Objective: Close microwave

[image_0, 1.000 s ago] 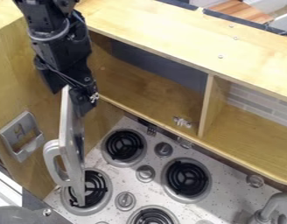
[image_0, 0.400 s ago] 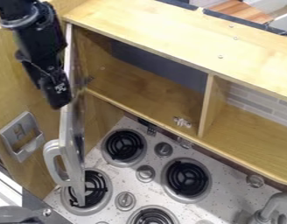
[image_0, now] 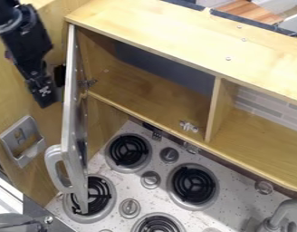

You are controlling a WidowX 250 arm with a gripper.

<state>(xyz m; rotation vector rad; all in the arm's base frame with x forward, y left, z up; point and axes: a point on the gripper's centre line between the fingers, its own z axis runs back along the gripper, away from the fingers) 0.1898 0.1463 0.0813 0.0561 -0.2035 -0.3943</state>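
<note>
The black gripper (image_0: 44, 94) hangs at the upper left, on the outer side of the microwave door and a small gap to the left of it. The door (image_0: 69, 122) stands open, swung out from the left end of the wooden compartment, with its grey handle (image_0: 54, 168) low on the outer face. Its lower end is over the front left burner. The microwave's compartment (image_0: 151, 90) is open to view, with a metal catch (image_0: 188, 126) on its floor near the divider.
Below the compartment lies the speckled stove top (image_0: 169, 200) with black coil burners and round knobs. A grey holder (image_0: 22, 140) is fixed to the left wooden wall. A grey faucet (image_0: 285, 212) rises at the lower right.
My gripper has moved left, from over the door's upper part to its outer side, continuing left and slightly up since the last frame. The door has not visibly moved.
</note>
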